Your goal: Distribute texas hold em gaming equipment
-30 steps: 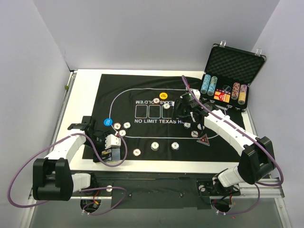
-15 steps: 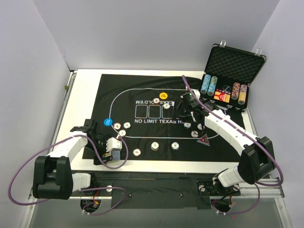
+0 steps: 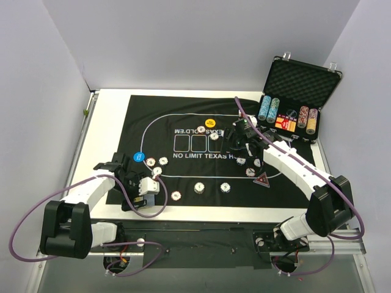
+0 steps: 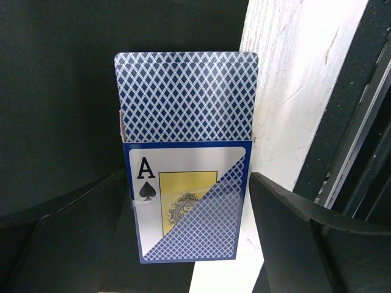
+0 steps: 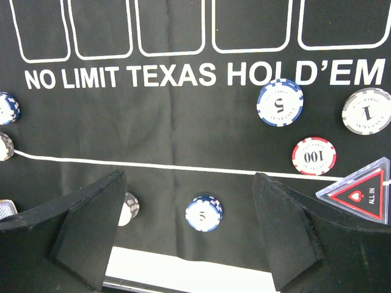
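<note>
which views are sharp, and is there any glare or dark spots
Top external: even light, soft shadows, chips too small to read. Left wrist: card box sharp, left fingers dark and soft, table edge bright. Right wrist: mat print and chip numbers crisp, right fingers nearly black.

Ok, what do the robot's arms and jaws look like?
The left arm and right arm have white shells with black joints and bases. A purple cable loops along each. The jaws are plain matte black wedges.
</note>
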`<state>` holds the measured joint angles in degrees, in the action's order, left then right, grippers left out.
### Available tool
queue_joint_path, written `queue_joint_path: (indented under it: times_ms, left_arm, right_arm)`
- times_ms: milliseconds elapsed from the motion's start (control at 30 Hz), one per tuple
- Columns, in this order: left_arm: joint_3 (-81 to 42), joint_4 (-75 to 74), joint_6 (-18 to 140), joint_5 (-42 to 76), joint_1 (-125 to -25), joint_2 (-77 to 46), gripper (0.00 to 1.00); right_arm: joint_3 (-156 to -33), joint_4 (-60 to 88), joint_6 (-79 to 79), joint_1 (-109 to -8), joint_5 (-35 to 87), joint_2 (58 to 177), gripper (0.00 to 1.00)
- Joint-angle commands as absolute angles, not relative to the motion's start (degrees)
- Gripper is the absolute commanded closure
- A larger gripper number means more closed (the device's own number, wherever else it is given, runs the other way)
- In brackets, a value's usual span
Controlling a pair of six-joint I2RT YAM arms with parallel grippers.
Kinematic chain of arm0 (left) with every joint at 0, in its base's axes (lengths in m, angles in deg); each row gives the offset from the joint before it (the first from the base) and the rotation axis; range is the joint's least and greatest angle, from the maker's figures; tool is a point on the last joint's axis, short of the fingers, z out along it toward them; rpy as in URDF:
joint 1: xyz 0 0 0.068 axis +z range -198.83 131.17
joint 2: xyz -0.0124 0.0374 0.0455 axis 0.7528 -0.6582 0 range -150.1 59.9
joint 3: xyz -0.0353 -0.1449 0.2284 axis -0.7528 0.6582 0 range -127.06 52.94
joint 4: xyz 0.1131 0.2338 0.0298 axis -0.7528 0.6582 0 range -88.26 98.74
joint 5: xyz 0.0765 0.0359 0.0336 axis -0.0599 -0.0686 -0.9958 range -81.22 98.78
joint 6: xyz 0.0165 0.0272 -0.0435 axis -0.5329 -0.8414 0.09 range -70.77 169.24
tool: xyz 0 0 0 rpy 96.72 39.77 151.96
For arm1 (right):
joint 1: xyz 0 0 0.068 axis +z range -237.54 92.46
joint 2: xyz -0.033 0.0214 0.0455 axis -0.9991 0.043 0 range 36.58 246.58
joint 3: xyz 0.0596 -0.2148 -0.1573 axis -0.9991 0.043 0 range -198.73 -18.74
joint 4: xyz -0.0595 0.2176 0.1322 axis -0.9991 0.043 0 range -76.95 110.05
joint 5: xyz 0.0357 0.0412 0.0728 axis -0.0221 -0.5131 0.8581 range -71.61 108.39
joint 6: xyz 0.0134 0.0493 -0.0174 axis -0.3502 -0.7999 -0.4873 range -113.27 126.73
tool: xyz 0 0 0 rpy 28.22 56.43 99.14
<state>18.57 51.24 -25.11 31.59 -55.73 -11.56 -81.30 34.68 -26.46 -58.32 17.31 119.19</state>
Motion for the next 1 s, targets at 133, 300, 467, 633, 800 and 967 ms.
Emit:
queue_joint_path:
  times_ms: [133,300,467,633,800,967]
  left_arm:
    - [23.67,43.14,-27.14,22.32,-58.06,-12.17,0.1]
    - [24.37,41.91,-26.7,21.44,-58.76,-12.43,0.23]
    - [24.46,41.82,-26.0,20.74,-59.64,-11.99,0.44]
    - [22.19,44.36,-25.12,21.35,-59.64,-9.88,0.6]
    - [14.21,52.34,-24.07,24.95,-59.73,-8.3,0.7]
    - [4.0,60.26,-23.89,29.16,-59.64,-10.05,0.85]
  right_arm:
    - [-82.1,34.58,-27.2,-59.15,17.95,117.62,0.21]
    - [-82.19,34.5,-27.28,-59.32,17.87,117.35,0.22]
    - [-81.84,34.23,-27.55,-59.32,17.87,117.18,0.22]
    - [-80.53,32.48,-28.34,-59.32,21.2,117.18,0.22]
    - [-78.77,27.83,-30.44,-58.01,26.9,117.36,0.22]
    - [-76.66,18.27,-34.4,-54.85,33.94,117.62,0.22]
